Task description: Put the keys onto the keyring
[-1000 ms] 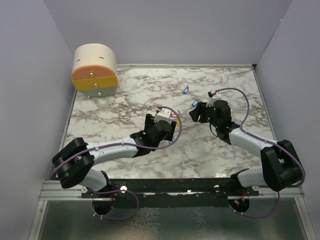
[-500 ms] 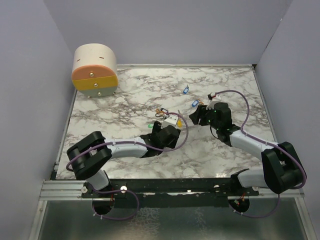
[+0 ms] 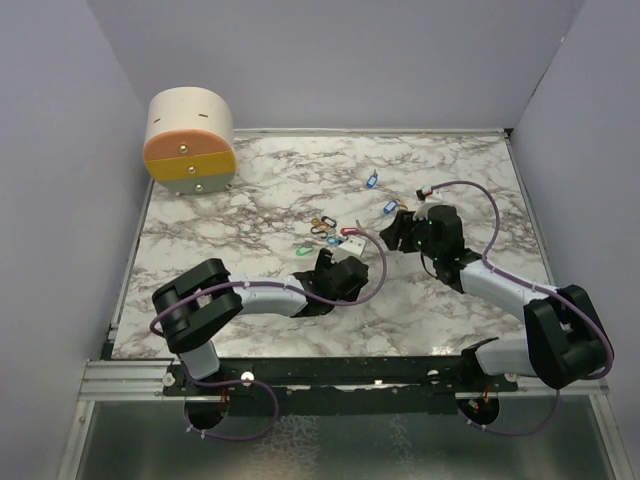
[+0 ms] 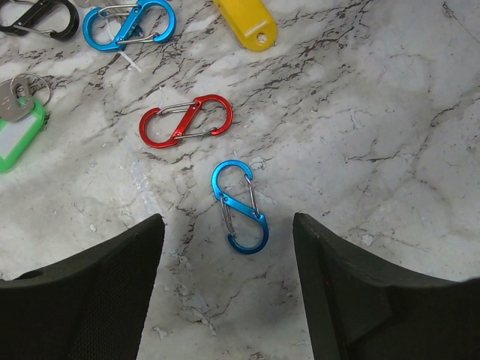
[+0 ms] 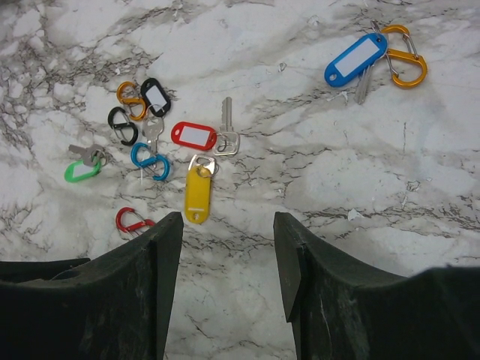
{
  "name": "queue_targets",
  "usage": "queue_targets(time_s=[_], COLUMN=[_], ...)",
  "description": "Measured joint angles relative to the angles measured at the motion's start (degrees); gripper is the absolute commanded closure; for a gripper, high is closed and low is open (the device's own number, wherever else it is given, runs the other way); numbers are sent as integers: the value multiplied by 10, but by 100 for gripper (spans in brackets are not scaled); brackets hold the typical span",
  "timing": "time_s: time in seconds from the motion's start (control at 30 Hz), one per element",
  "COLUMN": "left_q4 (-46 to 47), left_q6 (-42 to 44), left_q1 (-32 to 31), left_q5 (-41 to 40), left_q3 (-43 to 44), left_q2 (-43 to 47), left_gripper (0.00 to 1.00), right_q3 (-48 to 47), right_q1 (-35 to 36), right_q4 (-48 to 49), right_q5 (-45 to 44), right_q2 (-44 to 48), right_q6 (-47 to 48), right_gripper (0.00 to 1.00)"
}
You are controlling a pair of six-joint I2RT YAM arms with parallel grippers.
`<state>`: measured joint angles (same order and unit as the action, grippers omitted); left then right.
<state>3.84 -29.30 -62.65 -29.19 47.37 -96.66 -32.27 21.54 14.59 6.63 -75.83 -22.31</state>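
A cluster of keys and clips lies mid-table (image 3: 325, 228). In the right wrist view I see a yellow-tagged key (image 5: 197, 192), a red-tagged key (image 5: 193, 136), a green-tagged key (image 5: 81, 171), and a blue-tagged key (image 5: 355, 58) joined to an orange clip (image 5: 405, 56). In the left wrist view a blue S-clip (image 4: 238, 208) lies just ahead of my open, empty left gripper (image 4: 229, 285); a red S-clip (image 4: 185, 120) lies beyond it. My right gripper (image 5: 225, 285) is open and empty, hovering short of the yellow tag.
A round beige and orange drawer box (image 3: 190, 140) stands at the back left. Another blue-tagged key (image 3: 372, 180) lies further back. Black, blue and orange clips (image 5: 122, 125) lie in the cluster. Grey walls close in the table's sides.
My left gripper has drawn back toward the near edge, uncovering the cluster of keys and clips. The right gripper has shifted only slightly.
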Motion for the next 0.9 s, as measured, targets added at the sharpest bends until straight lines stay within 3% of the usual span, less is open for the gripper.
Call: queue_targets(time_s=[0.37, 0.9], left_q4=[4, 4], left_q6=[-22, -34], left_q1=[0, 0], left_q5=[1, 0], left_q3=[8, 17], left_q2=[-23, -32], left_gripper=[37, 58], right_q3=[0, 0], right_q1=[0, 0], right_q4=[-7, -11], right_q5=[-10, -12], right_q2=[10, 12], right_q6=[-3, -4], right_gripper=[49, 49])
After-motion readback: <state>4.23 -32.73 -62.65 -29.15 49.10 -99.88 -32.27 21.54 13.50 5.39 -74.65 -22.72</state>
